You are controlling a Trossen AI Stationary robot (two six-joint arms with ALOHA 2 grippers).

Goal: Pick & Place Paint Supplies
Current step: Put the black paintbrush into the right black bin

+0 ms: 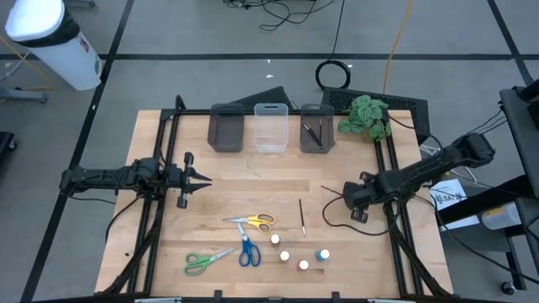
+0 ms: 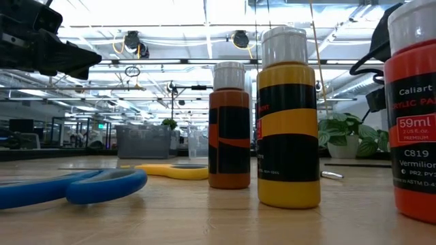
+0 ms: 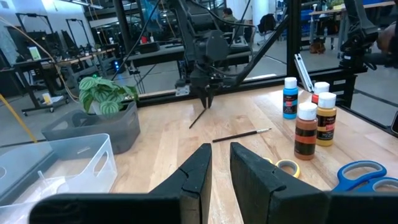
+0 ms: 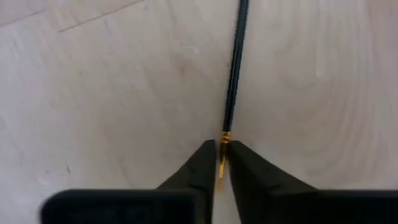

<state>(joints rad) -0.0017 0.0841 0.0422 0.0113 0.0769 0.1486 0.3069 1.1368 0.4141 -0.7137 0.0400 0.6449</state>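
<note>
My right gripper (image 1: 347, 196) stands over the table's right half, shut on a thin dark brush (image 1: 332, 191); it also shows in the left wrist view (image 3: 206, 98). A second brush (image 1: 301, 216) lies flat on the wood, and more brushes rest in the right grey bin (image 1: 317, 130). Yellow scissors (image 1: 255, 222), blue scissors (image 1: 247, 251) and green scissors (image 1: 205, 262) lie near the front edge. White-capped pots (image 1: 285, 255) and a blue one (image 1: 322, 254) stand beside them. My left gripper (image 1: 202, 179) waits over the left half, open by a narrow gap (image 3: 221, 163). My right gripper pinches the brush at its golden ferrule (image 4: 224, 138) between the two fingertips. The fingers (image 3: 203, 93) come from above, pointing down. The brush slants down and away from them, its dark handle (image 4: 235, 68) low over the wood. Whether its free end (image 3: 192, 124) touches the table, I cannot tell.
Two grey bins (image 1: 226, 130) and a clear bin (image 1: 271, 128) line the far edge, with a leafy plant (image 1: 365, 114) at the far right. A dark cable (image 1: 337, 220) loops on the table near the right arm. Bare wood lies between the grippers.
</note>
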